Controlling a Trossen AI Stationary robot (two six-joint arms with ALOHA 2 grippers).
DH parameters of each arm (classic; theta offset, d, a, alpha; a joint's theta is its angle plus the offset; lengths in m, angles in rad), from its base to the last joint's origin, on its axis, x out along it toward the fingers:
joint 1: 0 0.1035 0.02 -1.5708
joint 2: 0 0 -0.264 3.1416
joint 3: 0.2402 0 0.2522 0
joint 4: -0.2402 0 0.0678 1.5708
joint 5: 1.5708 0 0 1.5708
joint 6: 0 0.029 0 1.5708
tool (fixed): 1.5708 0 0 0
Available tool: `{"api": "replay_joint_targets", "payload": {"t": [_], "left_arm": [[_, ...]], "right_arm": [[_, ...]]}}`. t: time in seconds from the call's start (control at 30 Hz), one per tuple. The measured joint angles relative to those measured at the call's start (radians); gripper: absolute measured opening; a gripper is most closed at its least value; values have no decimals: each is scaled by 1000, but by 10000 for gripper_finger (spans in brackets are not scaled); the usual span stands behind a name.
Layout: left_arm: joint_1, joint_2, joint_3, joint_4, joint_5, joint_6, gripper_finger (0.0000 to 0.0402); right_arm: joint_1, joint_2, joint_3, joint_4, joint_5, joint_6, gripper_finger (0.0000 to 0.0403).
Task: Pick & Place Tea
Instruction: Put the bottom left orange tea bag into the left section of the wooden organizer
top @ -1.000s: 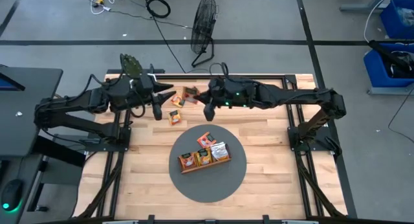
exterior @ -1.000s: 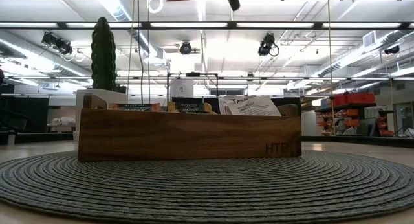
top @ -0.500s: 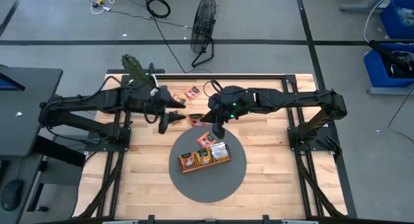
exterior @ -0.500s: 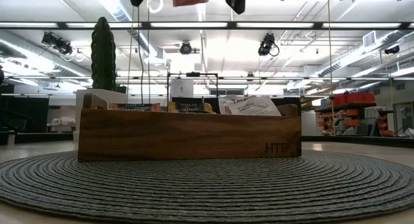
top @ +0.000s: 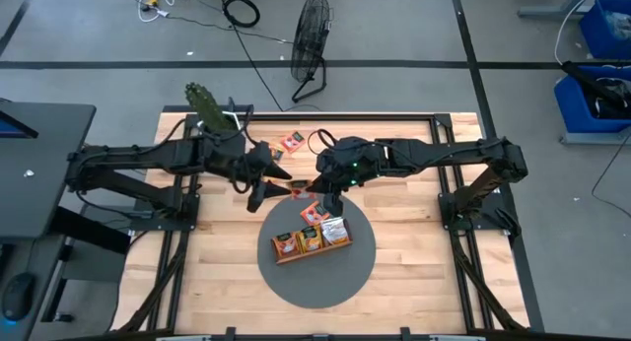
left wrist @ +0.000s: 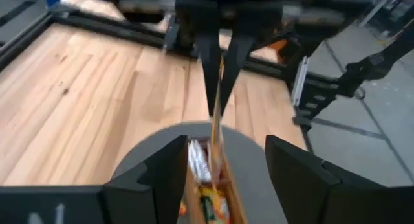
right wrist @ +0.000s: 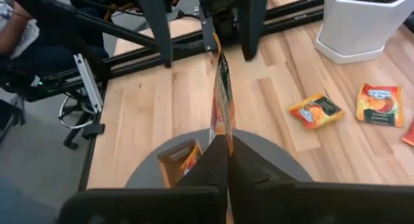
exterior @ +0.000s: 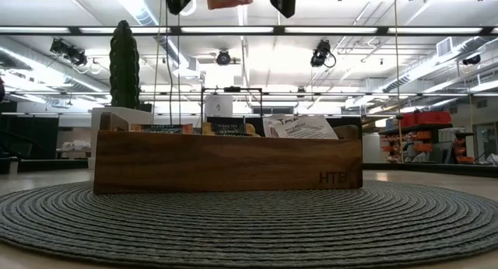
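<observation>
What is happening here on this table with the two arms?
The right tool is shut on an orange tea sachet, holding it upright above the round grey woven mat. The left tool is open beside that sachet. The brown wooden divided tray on the mat already holds several sachets; at least three more sachets lie on the table.

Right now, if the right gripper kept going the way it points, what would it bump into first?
Probably the open left gripper facing it. The shut right gripper pinches an orange tea-bag sachet whose far edge reaches between those dark fingers. Depth is hard to judge; the brown wooden tray lies below.
</observation>
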State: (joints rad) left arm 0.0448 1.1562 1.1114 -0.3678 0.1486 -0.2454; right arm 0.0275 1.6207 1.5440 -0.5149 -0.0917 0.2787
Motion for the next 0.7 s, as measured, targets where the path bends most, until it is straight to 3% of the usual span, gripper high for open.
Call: {"api": "replay_joint_targets", "payload": {"t": [0.27, 0.4, 0.57, 0.7], "left_arm": [[3, 41, 0, 32, 43, -14, 160], [4, 51, -1, 11, 46, -13, 108], [5, 63, 0, 11, 68, -9, 16], [5, 67, 0, 11, 73, -9, 5]], "right_arm": [[0, 16, 0, 2, -29, 0, 0], [0, 18, 0, 4, -29, 0, 0], [0, 19, 0, 15, -31, -1, 0], [1, 19, 0, 17, -31, -4, 0]]}}
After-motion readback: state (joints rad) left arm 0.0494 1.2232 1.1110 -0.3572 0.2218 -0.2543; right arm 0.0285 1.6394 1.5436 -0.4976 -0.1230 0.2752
